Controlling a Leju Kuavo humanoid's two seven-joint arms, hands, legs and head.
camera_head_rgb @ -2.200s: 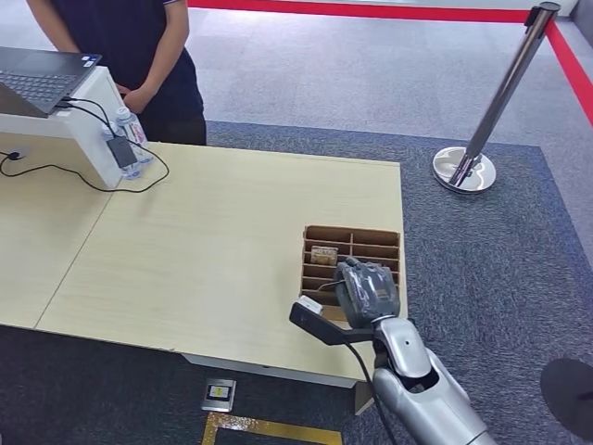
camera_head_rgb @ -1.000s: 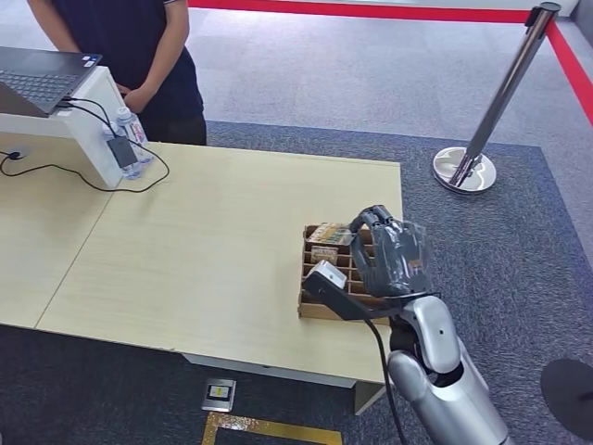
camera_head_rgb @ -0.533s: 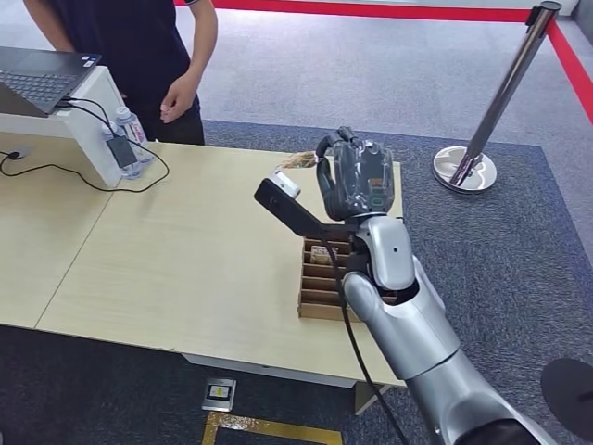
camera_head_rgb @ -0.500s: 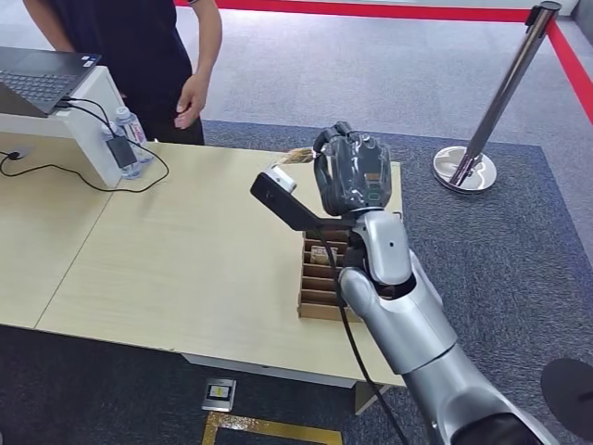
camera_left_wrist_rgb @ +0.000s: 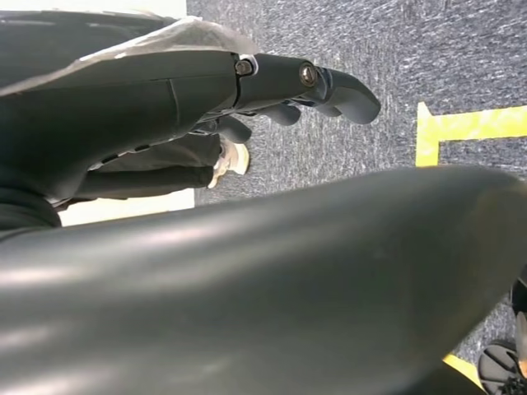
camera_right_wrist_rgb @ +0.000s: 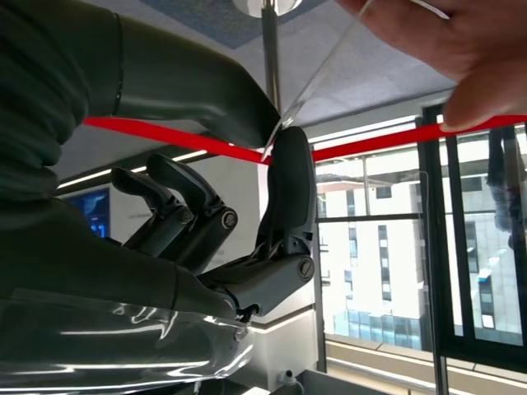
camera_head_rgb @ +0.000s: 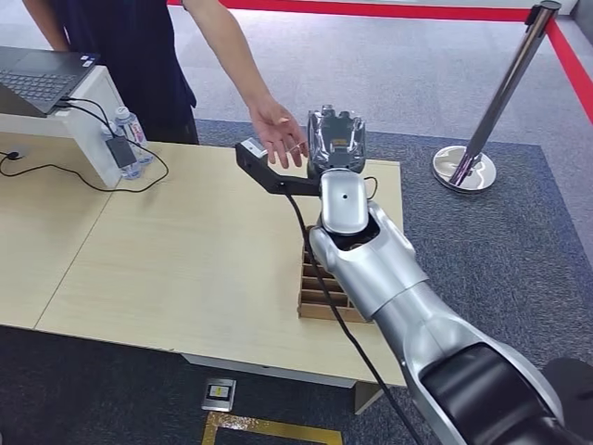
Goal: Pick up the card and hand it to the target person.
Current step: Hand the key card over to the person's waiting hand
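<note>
The right robot hand (camera_right_wrist_rgb: 205,222) pinches one corner of the thin, clear, stiff plastic card (camera_right_wrist_rgb: 323,74), light and slippery, held up at the person's open hand (camera_head_rgb: 280,134) above the pale wooden surface (camera_head_rgb: 175,250).

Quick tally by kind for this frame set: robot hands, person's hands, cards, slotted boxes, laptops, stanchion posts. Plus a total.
Robot hands: 2 (right hand, left hand)
Person's hand: 1
Card: 1
Slotted box: 1
Laptop: 1
Stanchion post: 1
Total: 7
</note>
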